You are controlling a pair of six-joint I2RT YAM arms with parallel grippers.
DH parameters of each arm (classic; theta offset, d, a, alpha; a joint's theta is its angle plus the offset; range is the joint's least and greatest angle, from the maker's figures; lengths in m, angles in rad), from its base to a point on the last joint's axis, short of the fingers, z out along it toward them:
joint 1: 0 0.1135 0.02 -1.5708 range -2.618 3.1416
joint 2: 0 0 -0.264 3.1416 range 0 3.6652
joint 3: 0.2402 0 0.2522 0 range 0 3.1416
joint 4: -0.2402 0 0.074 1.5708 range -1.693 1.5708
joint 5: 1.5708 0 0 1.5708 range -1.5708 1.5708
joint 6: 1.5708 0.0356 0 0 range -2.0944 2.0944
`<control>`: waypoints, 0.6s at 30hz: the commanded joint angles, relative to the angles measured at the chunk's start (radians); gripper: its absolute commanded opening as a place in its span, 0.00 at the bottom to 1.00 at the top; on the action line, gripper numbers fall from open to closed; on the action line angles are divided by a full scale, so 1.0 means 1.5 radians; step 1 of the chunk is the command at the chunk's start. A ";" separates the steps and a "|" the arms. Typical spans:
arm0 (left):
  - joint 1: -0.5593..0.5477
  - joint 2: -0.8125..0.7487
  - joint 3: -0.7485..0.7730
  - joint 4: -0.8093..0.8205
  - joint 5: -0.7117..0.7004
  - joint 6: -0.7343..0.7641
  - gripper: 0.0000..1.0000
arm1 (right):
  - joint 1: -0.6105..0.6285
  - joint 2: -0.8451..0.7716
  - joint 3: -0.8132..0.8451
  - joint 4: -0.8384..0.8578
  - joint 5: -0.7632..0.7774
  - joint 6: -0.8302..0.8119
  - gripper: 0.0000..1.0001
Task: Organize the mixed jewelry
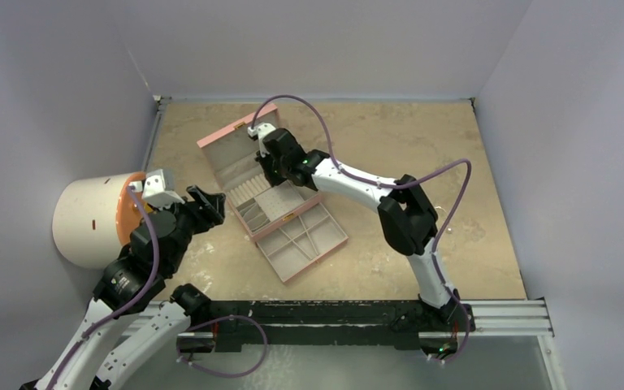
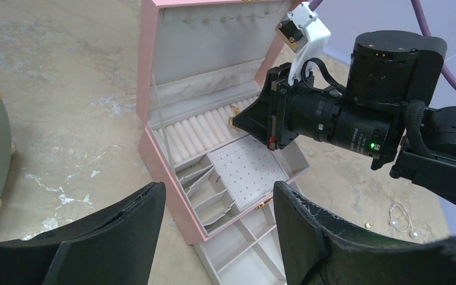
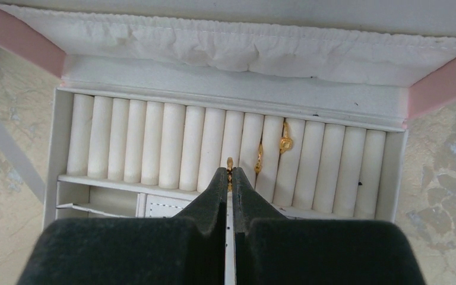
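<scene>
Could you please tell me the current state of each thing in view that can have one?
pink box: lid open
lower drawer: pulled out
right gripper: shut on gold ring, over the ring rolls
two other rings: seated between rolls
left gripper: open, empty
thin wire piece: lying loose on the table, outside the box

I am counting two arms, the left arm [image 1: 142, 264] and the right arm [image 1: 406, 218], each carrying one gripper: the left gripper [image 2: 217, 199] and the right gripper [image 3: 230, 175]. One pink box [image 1: 211, 140] is lying open. Three small gold pieces are showing: the pinched piece [image 3: 230, 163] in the right gripper's tips, plus a second piece [image 3: 259, 159] and a third piece [image 3: 285, 142] among the white rolls. Right of the box, one wire loop [image 2: 399, 217] and two specks, the nearer speck [image 2: 368, 225] and the other speck [image 2: 414, 234], are lying. One white drum [image 1: 89, 221] is sitting far left.
</scene>
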 commanded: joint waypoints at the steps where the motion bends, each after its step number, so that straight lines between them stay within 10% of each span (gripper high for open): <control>1: 0.003 -0.005 0.000 0.029 0.005 0.014 0.66 | -0.003 -0.004 0.034 0.002 0.013 -0.010 0.00; 18: 0.003 -0.005 -0.001 0.030 0.008 0.014 0.66 | -0.003 0.026 0.031 0.013 0.021 -0.004 0.00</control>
